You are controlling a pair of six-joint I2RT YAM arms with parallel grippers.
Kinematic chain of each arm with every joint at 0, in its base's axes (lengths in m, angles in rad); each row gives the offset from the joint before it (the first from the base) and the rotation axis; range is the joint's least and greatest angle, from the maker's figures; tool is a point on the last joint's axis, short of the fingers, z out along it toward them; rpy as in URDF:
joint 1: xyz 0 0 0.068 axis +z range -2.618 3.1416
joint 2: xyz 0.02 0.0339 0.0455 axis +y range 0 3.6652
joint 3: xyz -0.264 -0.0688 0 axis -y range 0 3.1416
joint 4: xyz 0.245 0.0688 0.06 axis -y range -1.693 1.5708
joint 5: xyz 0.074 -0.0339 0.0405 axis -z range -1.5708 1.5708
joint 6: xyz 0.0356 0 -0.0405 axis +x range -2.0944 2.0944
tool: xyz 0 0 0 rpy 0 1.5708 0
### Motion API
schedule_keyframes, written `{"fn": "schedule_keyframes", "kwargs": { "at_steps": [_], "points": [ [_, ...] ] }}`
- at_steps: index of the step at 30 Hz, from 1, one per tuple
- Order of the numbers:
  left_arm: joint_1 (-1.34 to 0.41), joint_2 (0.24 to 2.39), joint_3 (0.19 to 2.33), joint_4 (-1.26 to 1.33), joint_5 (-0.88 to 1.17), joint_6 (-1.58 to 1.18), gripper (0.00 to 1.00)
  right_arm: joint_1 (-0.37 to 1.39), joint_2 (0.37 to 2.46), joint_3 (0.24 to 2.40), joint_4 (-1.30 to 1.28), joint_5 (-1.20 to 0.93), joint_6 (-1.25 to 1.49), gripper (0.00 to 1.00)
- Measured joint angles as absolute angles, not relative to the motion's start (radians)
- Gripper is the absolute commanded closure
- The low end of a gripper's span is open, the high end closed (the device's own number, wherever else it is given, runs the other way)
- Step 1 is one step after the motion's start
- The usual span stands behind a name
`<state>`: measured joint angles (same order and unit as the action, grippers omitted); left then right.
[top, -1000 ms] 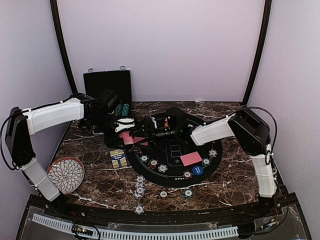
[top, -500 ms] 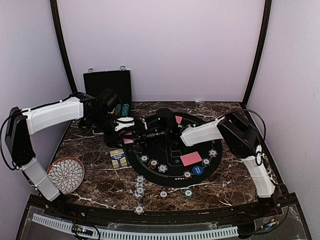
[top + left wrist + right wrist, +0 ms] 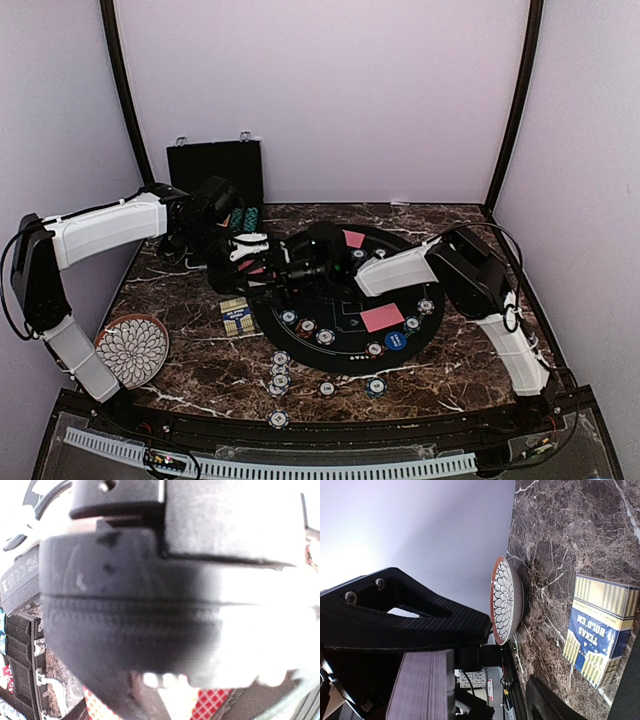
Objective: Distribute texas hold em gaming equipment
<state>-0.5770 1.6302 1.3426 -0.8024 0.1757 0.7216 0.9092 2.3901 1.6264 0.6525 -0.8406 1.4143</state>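
Note:
My left gripper (image 3: 250, 245), with white fingers, hangs over the table's back left, shut on a stack of red-backed playing cards (image 3: 258, 268). In the left wrist view the checked red cards (image 3: 210, 705) peek out below the black bulk of my right gripper (image 3: 130, 605). That right gripper (image 3: 273, 268) reaches left across the black mat (image 3: 345, 300), right up against the cards. In the right wrist view the deck's edge (image 3: 420, 685) lies under the upper finger (image 3: 405, 615), with a wide gap to the lower finger (image 3: 555, 700). Poker chips (image 3: 307, 326), a blue button (image 3: 395, 340) and single red cards (image 3: 381, 318) lie on the mat.
A Texas Hold'em card box (image 3: 235, 316) (image 3: 600, 630) lies left of the mat. The flower-patterned plate (image 3: 133, 349) (image 3: 507, 600) sits front left. The black case (image 3: 215, 172) stands open at the back with green chips (image 3: 245, 218). Several loose chips (image 3: 280, 380) lie in front of the mat.
My right gripper has slid left across the mat up to the left gripper and its cards, with its jaws narrowing slightly. The left arm has stayed put.

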Motion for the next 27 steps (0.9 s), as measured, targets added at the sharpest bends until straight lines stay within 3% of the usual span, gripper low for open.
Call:
{"fn": "schedule_keyframes", "kwargs": {
  "at_steps": [27],
  "points": [
    [-0.582, 1.635, 1.343, -0.802, 0.175, 0.722, 1.0, 0.848, 2.277, 1.439, 0.697, -0.809, 1.355, 0.48]
  ]
}}
